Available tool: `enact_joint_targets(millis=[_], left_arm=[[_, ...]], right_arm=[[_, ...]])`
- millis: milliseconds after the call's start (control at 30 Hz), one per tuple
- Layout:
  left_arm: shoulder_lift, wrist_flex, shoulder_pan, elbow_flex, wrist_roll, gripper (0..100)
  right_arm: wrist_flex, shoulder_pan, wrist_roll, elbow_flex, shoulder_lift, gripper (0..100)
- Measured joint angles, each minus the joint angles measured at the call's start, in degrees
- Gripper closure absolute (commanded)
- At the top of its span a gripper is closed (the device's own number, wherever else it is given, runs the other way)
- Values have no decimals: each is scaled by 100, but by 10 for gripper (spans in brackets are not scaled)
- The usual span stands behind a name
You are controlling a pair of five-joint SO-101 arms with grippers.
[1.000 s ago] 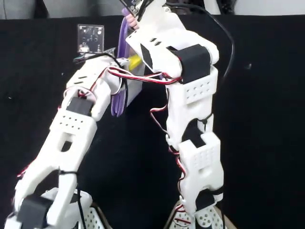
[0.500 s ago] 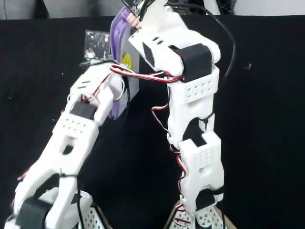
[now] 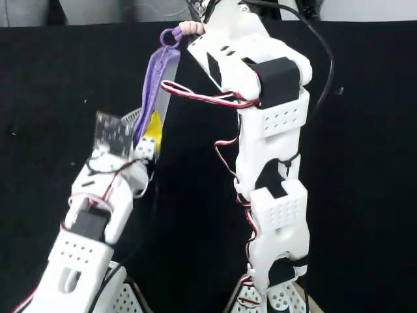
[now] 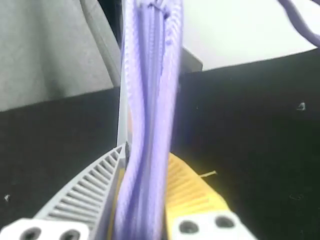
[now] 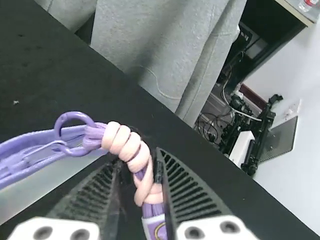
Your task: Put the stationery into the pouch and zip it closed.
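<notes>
Purple fabric zip pouch (image 3: 151, 91) was off the table, strung edge-on between the two arms, upper end high by the tall right arm, lower end down at the left arm.

Right gripper (image 5: 136, 160): black ribbed jaws nearly closed, pinching the pink coiled cord (image 5: 127, 145) tied to the pouch's purple ring pull (image 5: 72, 125).

Left gripper (image 4: 147, 155): grey and yellow jaws nipped tight on the pouch's lower edge, ridged purple seam running up between them.

Couldn't tell whether the zip was fully run, nor whether any stationery was inside.

Handling, my read: light, soft, no stiffness of its own. It only kept a line because both ends were held. The cord looked springy and round, so likely to roll or slip out under pull. Better grip points: the flat fabric end for the anchor, the ring or cord close to the slider for the pull, kept in line with the zip.

Surface: matt black cloth over the table (image 3: 365, 163). Room behind: grey hanging fabric (image 5: 165, 50), white wall (image 4: 240, 30), black stands and cabling (image 5: 250, 135).
</notes>
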Motion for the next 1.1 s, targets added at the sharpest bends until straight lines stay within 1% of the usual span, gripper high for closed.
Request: enact_joint_targets(millis=[233, 533, 700, 1033, 1100], left_arm=[[-844, 0, 0, 484, -9, 972], [-1134, 9, 0, 624, -9, 972], [-1301, 18, 0, 782, -9, 972], [-1987, 26, -114, 1108, 220, 972], [-2057, 26, -132, 1108, 229, 972]], right_arm=[[-53, 0, 0, 0, 149, 987], [-712, 26, 0, -9, 993, 987], [-897, 167, 0, -9, 1125, 987], [-1240, 167, 9, -18, 1609, 987], [-1284, 167, 114, -18, 1705, 987]])
